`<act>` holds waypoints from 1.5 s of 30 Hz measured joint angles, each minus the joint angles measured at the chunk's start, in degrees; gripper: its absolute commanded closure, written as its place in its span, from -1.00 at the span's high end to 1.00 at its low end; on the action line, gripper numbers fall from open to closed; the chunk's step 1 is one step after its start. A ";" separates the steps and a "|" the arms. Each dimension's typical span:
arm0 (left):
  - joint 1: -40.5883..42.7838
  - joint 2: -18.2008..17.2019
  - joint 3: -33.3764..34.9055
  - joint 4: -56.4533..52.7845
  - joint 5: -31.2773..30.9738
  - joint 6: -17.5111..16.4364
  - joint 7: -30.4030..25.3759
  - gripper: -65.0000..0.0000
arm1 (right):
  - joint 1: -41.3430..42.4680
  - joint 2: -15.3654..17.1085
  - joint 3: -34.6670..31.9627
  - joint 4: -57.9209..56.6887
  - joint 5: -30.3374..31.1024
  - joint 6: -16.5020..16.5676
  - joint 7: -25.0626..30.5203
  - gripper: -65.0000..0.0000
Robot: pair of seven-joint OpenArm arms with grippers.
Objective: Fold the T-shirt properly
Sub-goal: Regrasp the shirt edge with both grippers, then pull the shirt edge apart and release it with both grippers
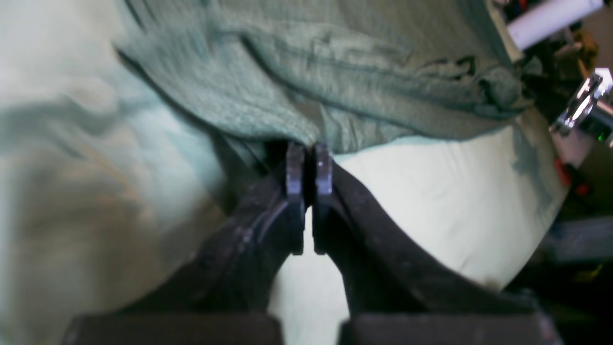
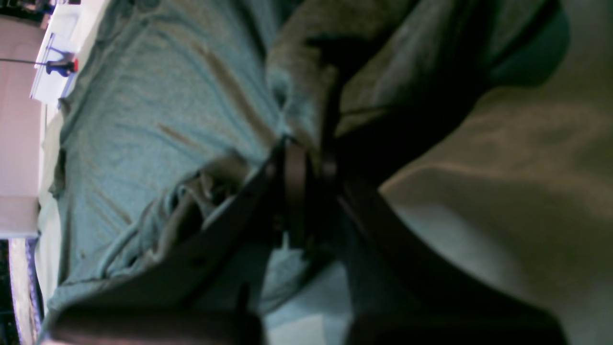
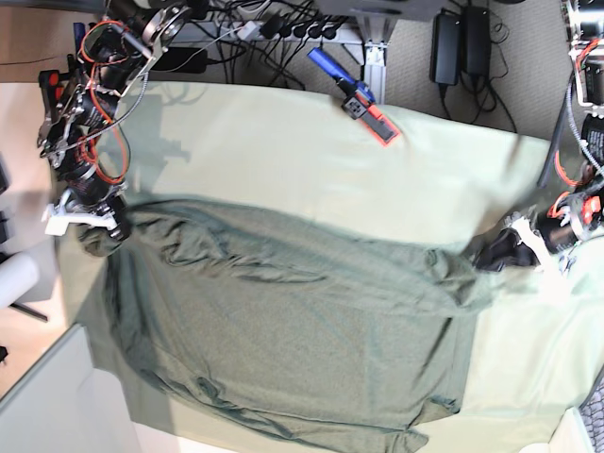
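The dark olive T-shirt (image 3: 283, 330) lies spread and wrinkled across the pale mint table cloth (image 3: 283, 160). At the shirt's right edge, my left gripper (image 3: 486, 255) is shut on a bunched fold. The left wrist view shows its fingertips (image 1: 309, 148) pressed together on the shirt's hem (image 1: 311, 72). At the shirt's far left corner, my right gripper (image 3: 109, 231) is shut on the fabric. The right wrist view shows those dark fingers (image 2: 309, 155) pinching a raised fold of the shirt (image 2: 158, 105), which drapes down from the grip.
A blue and orange tool (image 3: 360, 94) lies on the cloth near the table's far edge. Cables and power bricks (image 3: 458, 42) sit behind the table. A white tube (image 3: 14, 278) stands off the left edge.
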 measured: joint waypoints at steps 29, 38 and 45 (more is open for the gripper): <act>13.07 -15.17 -2.69 7.96 -7.04 -0.22 3.72 -1.00 | -21.94 7.85 -0.44 16.15 6.29 1.31 -3.78 -1.00; 23.52 -15.17 -11.50 15.45 -8.48 -0.55 3.65 -1.00 | -28.55 8.00 -0.04 19.21 7.13 1.73 -3.85 -1.00; 28.06 -15.02 -14.12 15.52 -10.23 -0.66 3.85 -1.00 | -31.15 7.96 1.25 19.23 7.69 2.54 -4.04 -1.00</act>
